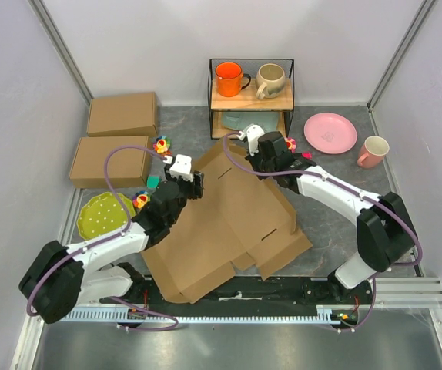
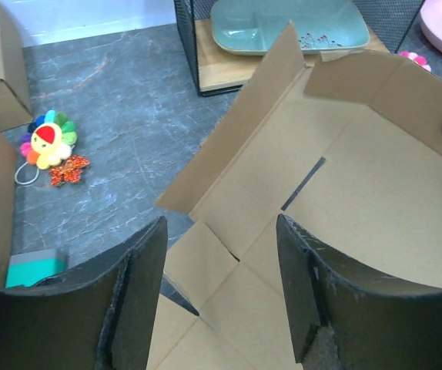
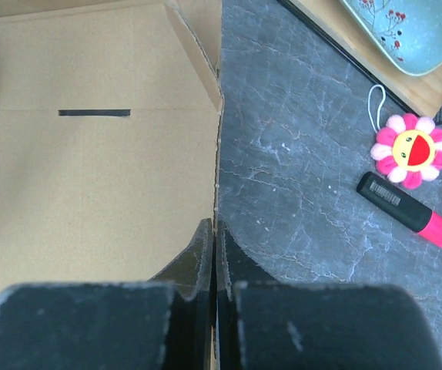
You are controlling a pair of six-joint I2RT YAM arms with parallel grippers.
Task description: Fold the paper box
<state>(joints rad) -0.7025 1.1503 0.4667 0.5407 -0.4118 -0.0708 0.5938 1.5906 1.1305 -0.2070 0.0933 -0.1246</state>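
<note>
Overhead view: the box [image 1: 236,216], a flat brown die-cut sheet w/ flaps and slits, lies mid-table btwn the two arms. Its far end is partly lifted. The long axis runs diagonally, from near-left toward the wire rack [image 1: 250,96] at the back. Two spare boxes [image 1: 109,160] sit close together, far left.

R gripper [image 1: 258,154] is at the sheet's far edge, just in front of the rack. Its wrist view shows the fingers clenched together on the cardboard edge [image 3: 90,193], which runs straight into the gap btwn them [image 3: 215,227]. The sheet spreads to the left of the fingers; bare table, a pink flower toy [image 3: 406,150] and a marker [image 3: 407,210] lie to the right.

L gripper [image 1: 192,183] is at the sheet's far-left edge. Its wrist view shows the fingers released and wide apart [image 2: 221,223], holding nothing. Cardboard lies under and ahead of them. A raised side flap [image 2: 240,123] stands just ahead, left of centre, slanting away toward the rack.

Judgement: the fold is at an early stage. Panels are creased up, but no walls are locked. The L arm is nearer that raised flap, which lies forward of its open fingers, so the next push or grasp prob. falls to it. The R hand looks set to anchor the far edge.
</note>
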